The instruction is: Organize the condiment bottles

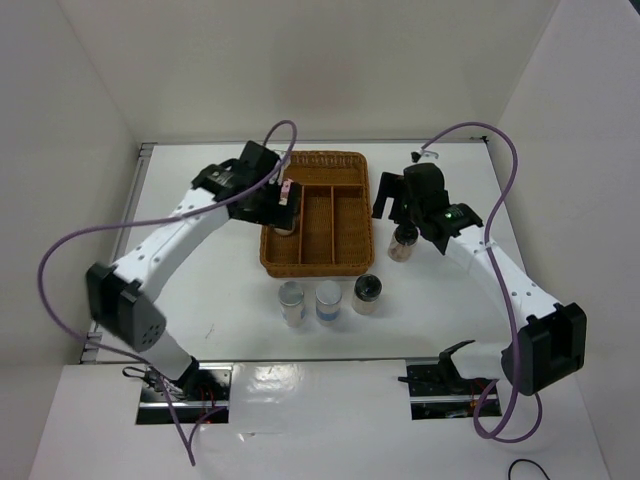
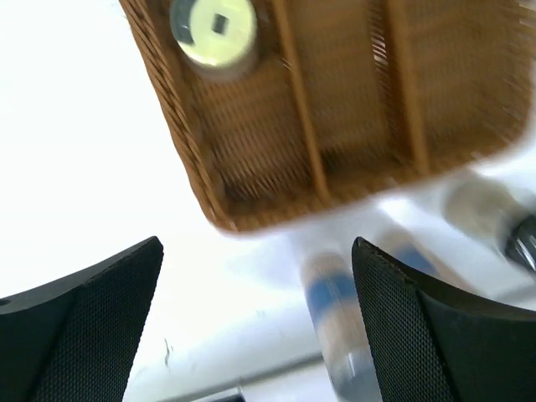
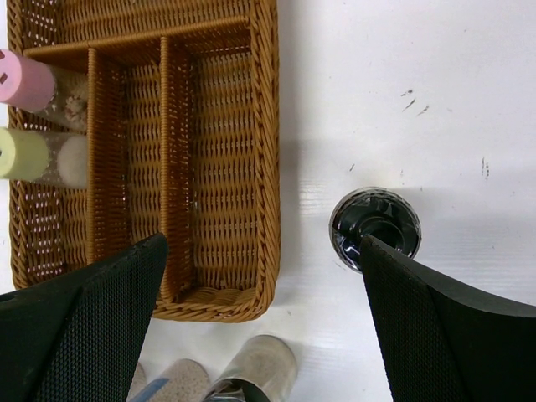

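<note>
White table [image 1: 230, 300], with a brown wicker tray [image 1: 318, 268] set at its centre and divided lengthways. The left gripper [image 2: 257, 243] is held above the tray's left compartment, jaws spread wide with nothing between them. The right gripper [image 3: 264, 243], equally wide and empty, is poised over the table just right of the tray.

Two of the six jars are stood in the left compartment, the pink jar [image 3: 25, 79] farther and the yellow jar [image 2: 213, 29] nearer. A black jar [image 3: 374, 228] stands alone right of the tray, below the right gripper and partly hidden by one of its fingers. Three more are lined up just near of the tray: a silver jar [image 1: 291, 300] at left, a blue jar [image 1: 328, 300] in the middle and the other black jar [image 1: 367, 293] at right. Four jars are thus judged to be left for placing.

Trouble could be expected in three places. If the right gripper were lowered as it is lined up, the black jar's lid might be struck by a finger instead of straddled, and the jar tipped. The pink or yellow jar could be clipped and toppled if the left gripper were drawn away low. The near row is closely packed, so a neighbour could be knocked over when one jar is taken.
</note>
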